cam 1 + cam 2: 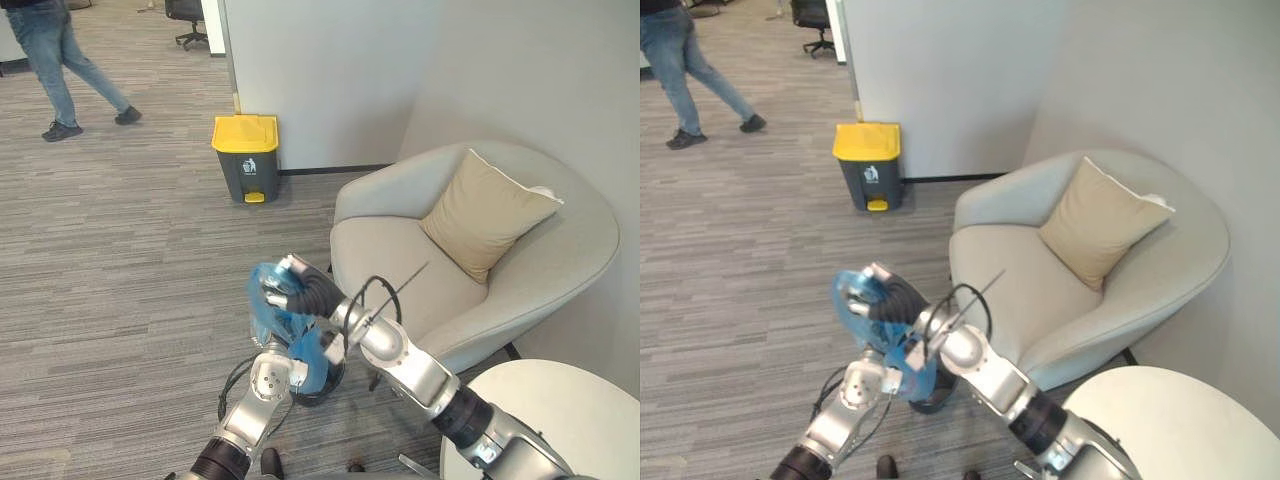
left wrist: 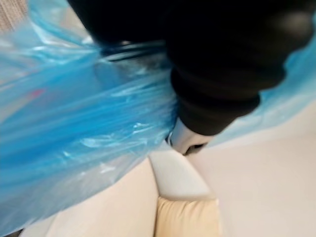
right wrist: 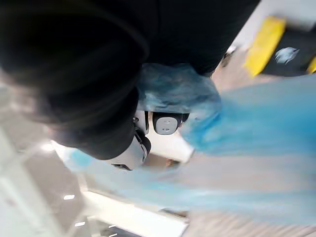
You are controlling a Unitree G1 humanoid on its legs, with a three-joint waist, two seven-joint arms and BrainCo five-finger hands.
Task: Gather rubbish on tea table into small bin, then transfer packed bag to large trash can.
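A blue plastic bag (image 1: 268,305) hangs lifted above the floor in front of the armchair. My right hand (image 1: 312,291) reaches in from the right and is curled round the bag's gathered top, with blue film over its fingers (image 3: 167,123). My left hand (image 1: 290,372) comes up from below and presses into the bag's lower part (image 2: 74,133); the plastic hides its fingers. The dark rim of the small bin (image 1: 322,392) shows just under the bag. The large trash can (image 1: 246,157), grey with a yellow lid, stands shut against the wall further off.
A light grey armchair (image 1: 400,270) with a tan cushion (image 1: 485,212) stands close on the right. The round white tea table (image 1: 560,420) is at the lower right. A person (image 1: 62,60) walks across the carpet at the far left.
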